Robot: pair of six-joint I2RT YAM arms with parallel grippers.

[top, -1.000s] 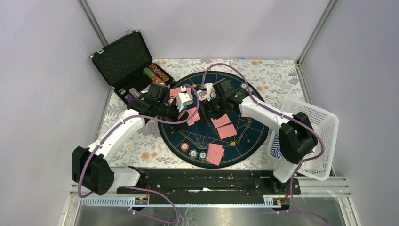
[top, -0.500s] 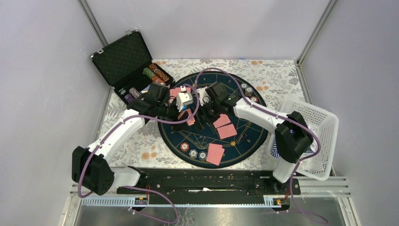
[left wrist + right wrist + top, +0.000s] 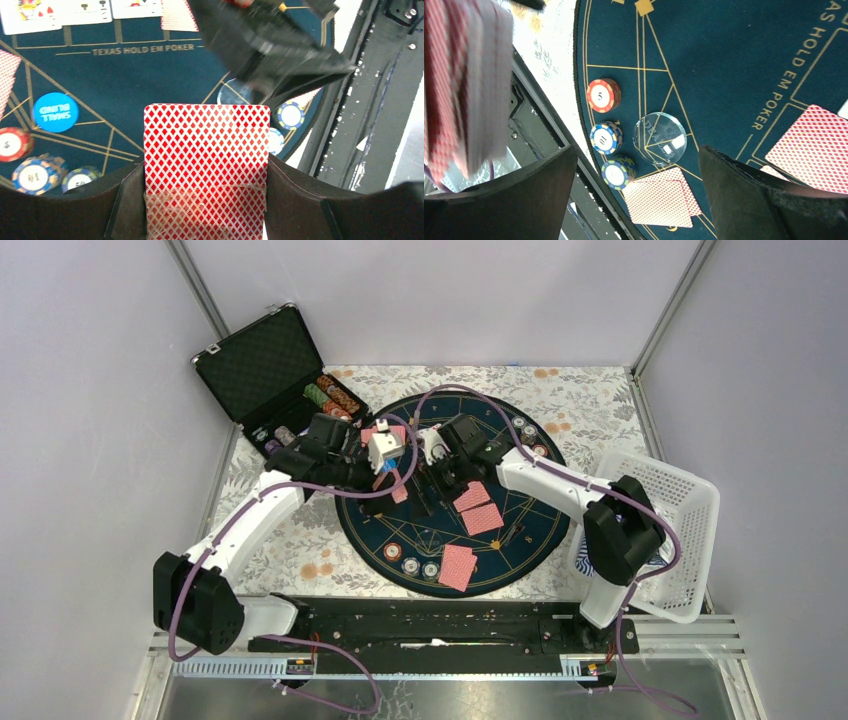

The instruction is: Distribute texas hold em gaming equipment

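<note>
Left hand (image 3: 206, 212) is clenched on a deck of red-backed cards (image 3: 206, 150), one finger against each long edge. The deck juts forward, backs up, held above the round blue mat (image 3: 150, 75).

Right hand (image 3: 636, 200) is released, fingers spread wide with nothing between them. It hangs over the mat, just beside the left hand. The deck shows blurred and edge-on at the left of the right wrist view.

On the mat below the right hand:
- an orange chip stack (image 3: 603, 95)
- two blue-and-white chips (image 3: 606, 138) near the mat's rim
- a clear round disc (image 3: 659, 138) touching or just beside them
- a pair of face-down cards (image 3: 659, 202), overlapping

A blue button disc (image 3: 55, 112) lies on the mat, apart from the deck. Face-up cards (image 3: 82, 10) sit in a row at the top edge of the left wrist view.

On the counter (image 3: 300, 540), a black case (image 3: 262, 360) stands open at the far left with chip rows (image 3: 330, 397) in it. A white basket (image 3: 690, 510) sits tilted at the right edge.
</note>
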